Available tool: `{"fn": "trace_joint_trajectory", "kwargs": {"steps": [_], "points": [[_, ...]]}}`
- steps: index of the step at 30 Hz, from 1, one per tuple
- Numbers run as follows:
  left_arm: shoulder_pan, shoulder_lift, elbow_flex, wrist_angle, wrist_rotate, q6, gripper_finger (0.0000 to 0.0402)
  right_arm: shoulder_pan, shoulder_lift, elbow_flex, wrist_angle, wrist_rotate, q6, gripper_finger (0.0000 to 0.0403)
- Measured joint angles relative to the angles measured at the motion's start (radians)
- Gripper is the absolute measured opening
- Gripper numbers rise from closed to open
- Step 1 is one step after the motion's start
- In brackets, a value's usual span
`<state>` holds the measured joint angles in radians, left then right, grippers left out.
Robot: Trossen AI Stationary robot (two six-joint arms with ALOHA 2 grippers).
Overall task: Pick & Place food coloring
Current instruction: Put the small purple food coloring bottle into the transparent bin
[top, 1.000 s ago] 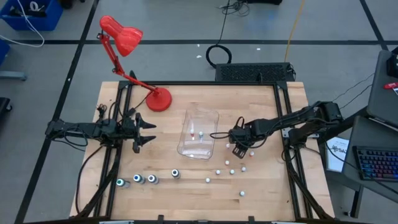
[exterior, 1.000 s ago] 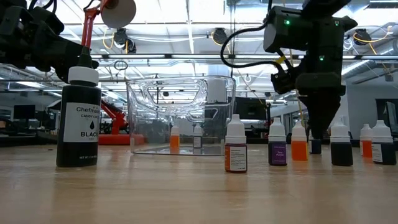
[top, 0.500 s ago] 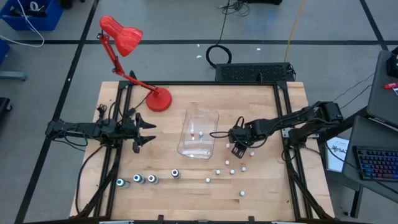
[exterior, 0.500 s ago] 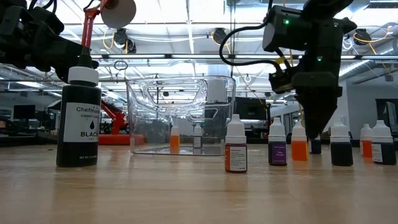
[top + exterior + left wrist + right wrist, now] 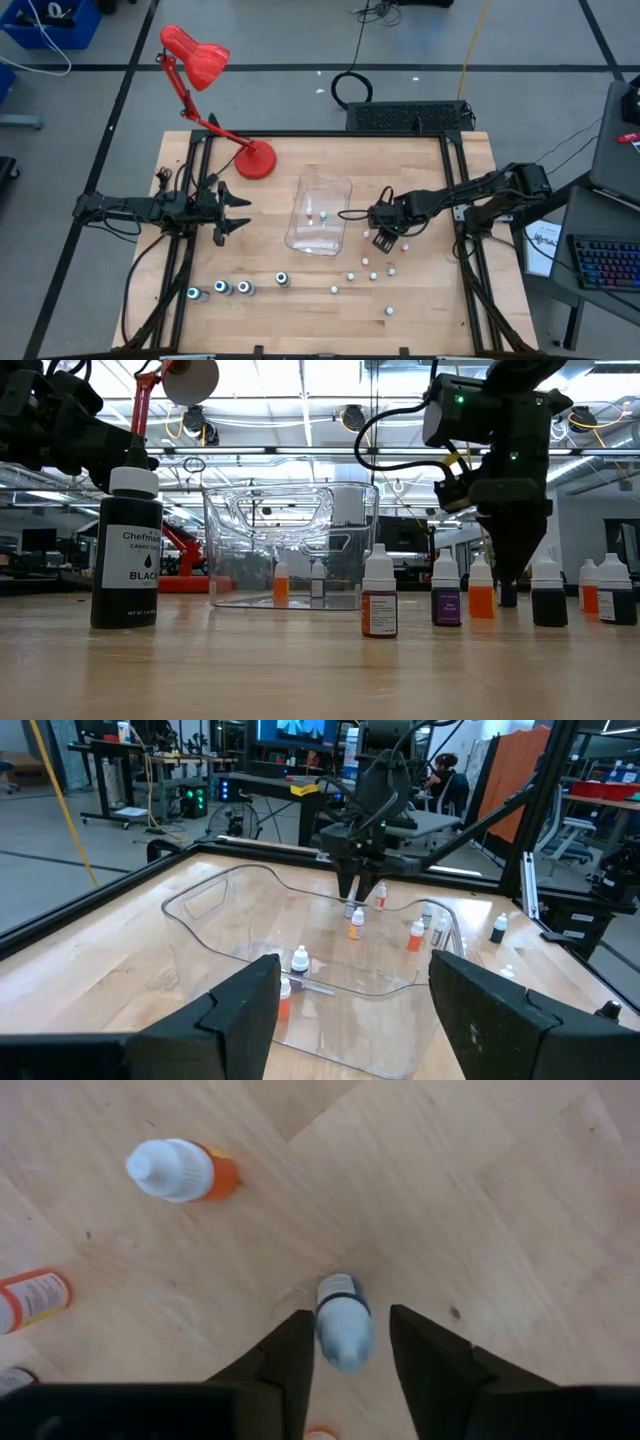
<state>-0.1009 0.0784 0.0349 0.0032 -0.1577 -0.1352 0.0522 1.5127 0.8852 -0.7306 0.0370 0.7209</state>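
Bottle (image 5: 341, 1320) upright between right gripper's (image 5: 345, 1348) spread fingers, unpinched | tub (image 5: 320, 214) beside gripper | likely light, rigid, slick, tippy: pinch mid-body below cap | left gripper (image 5: 232, 212) spread, waiting well apart

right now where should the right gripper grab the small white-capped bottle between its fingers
Grip the small white-capped bottle across its round body just under the cap, coming straight down. It stands upright and apart from its neighbours, already centred between the open fingers of the right gripper.
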Motion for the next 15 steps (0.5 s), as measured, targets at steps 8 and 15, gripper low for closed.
{"fn": "trace_joint_trajectory", "kwargs": {"steps": [8, 15], "points": [[0.0, 0.0, 0.0, 0.0, 0.0, 0.0, 0.0253, -0.012, 0.0, 0.0, 0.035, -0.014, -0.079, 0.0042], [0.0, 0.0, 0.0, 0.0, 0.0, 0.0, 0.0253, -0.012, 0.001, 0.12, -0.048, 0.022, -0.162, 0.0042]]}}
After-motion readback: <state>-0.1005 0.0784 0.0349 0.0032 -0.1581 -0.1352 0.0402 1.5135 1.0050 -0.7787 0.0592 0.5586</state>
